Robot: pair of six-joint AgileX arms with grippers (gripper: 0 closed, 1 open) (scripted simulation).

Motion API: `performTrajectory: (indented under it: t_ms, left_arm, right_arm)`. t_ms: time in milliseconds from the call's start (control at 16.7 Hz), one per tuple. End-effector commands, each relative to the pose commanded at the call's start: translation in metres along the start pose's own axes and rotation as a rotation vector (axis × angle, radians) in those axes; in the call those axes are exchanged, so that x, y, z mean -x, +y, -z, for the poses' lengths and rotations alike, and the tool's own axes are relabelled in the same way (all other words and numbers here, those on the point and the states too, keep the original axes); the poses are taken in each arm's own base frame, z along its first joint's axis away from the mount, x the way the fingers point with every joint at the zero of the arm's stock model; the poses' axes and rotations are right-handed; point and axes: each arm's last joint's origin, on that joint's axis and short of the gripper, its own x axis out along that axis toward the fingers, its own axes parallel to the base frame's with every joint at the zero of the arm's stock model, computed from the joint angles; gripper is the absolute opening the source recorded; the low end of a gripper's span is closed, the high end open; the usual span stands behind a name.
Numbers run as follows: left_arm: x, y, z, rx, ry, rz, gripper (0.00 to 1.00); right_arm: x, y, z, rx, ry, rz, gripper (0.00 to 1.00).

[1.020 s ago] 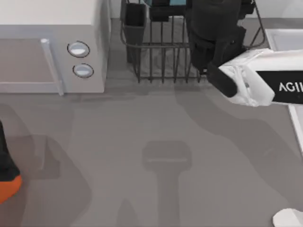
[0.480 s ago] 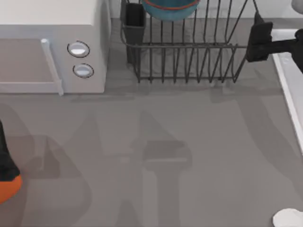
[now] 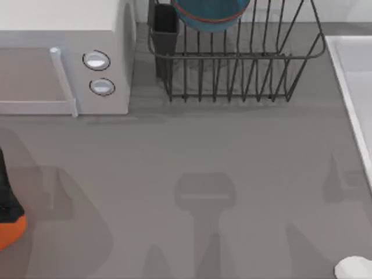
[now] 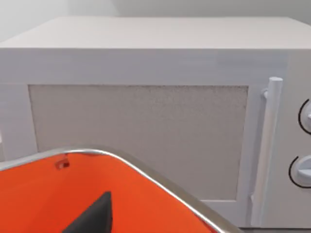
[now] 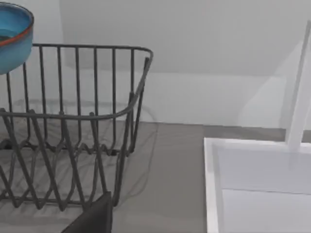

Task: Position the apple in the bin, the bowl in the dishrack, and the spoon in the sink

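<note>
Bowl: blue with a reddish rim line, seated in the dishrack at the far edge of the worktop.
Spoon: a white rounded end is seen at the near right corner, on the worktop.
Sink: pale basin along the right edge.
Bin: orange, at the left edge.
Microwave: white, two round knobs.
Writing: none legible.
Left pincer, right pincer: state cannot be told.
</note>
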Motion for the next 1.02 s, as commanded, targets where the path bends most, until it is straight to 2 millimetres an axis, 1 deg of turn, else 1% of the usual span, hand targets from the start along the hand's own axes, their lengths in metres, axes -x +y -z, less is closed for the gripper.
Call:
performTrajectory:
  t_ms: [180,420,840,1020]
  left_arm:
    - [0.0,0.0,0.0,0.0,0.0,0.0,1.0]
    - [0.0,0.0,0.0,0.0,0.0,0.0,1.0]
    - [0.0,0.0,0.0,0.0,0.0,0.0,1.0]
    - [0.0,0.0,0.0,0.0,0.0,0.0,1.0]
  right_arm:
    - [0.017,-0.008,0.023,-0.003,-0.032,0.043,1.0]
    - [0.025,-0.013,0.036,-0.005,-0.065,0.088,1.0]
    - [0.025,-0.013,0.036,-0.005,-0.068,0.091,1.0]
    - [0.024,-0.013,0.032,0.054,-0.006,0.09,1.0]
